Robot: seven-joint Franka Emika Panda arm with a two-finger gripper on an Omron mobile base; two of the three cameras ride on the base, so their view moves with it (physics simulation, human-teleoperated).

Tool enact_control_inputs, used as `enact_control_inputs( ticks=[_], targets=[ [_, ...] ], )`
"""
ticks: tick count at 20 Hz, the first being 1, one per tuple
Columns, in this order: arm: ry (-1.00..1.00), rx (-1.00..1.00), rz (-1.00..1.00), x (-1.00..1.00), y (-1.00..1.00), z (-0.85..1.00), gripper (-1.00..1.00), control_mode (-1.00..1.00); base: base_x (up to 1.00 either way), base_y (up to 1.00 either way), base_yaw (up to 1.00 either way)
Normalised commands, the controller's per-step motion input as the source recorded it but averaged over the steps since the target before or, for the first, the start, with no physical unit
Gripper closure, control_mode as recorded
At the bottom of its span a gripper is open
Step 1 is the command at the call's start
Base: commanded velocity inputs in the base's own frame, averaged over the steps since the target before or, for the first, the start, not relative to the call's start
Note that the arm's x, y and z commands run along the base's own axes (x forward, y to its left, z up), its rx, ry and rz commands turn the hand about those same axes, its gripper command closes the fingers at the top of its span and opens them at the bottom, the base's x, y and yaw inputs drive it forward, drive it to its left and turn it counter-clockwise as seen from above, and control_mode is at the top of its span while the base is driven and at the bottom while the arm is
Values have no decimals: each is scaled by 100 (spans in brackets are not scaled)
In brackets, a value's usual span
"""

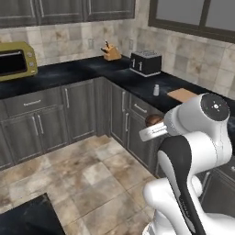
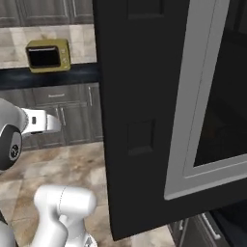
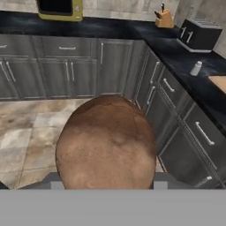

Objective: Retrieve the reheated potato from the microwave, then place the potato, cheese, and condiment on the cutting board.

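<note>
Hand (image 3: 106,183) grips potato (image 3: 106,143); fingertips hidden behind it.

The black, speckled L-shaped bench (image 1: 87,69) carries a yellow toaster oven (image 1: 17,60), a wooden knife block (image 1: 110,53) and a black toaster (image 1: 145,63). Nearer than the toaster stand a small light-grey shaker bottle (image 1: 156,89) and a flat light-brown wooden board (image 1: 182,95).
</note>
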Motion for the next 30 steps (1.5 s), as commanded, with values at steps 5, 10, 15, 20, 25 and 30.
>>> enact_control_inputs(
  ticks=[5,10,15,20,25,30],
  targets=[
    [0,0,0,0,0,0,100,100,56,-19,-21],
    [0,0,0,0,0,0,100,100,52,-18,-29],
    [0,0,0,0,0,0,100,100,50,-16,-33],
    [0,0,0,0,0,0,100,100,49,-16,-35],
    [0,0,0,0,0,0,100,100,41,-4,-48],
    [0,0,0,0,0,0,100,100,34,0,-55]
  ],
)
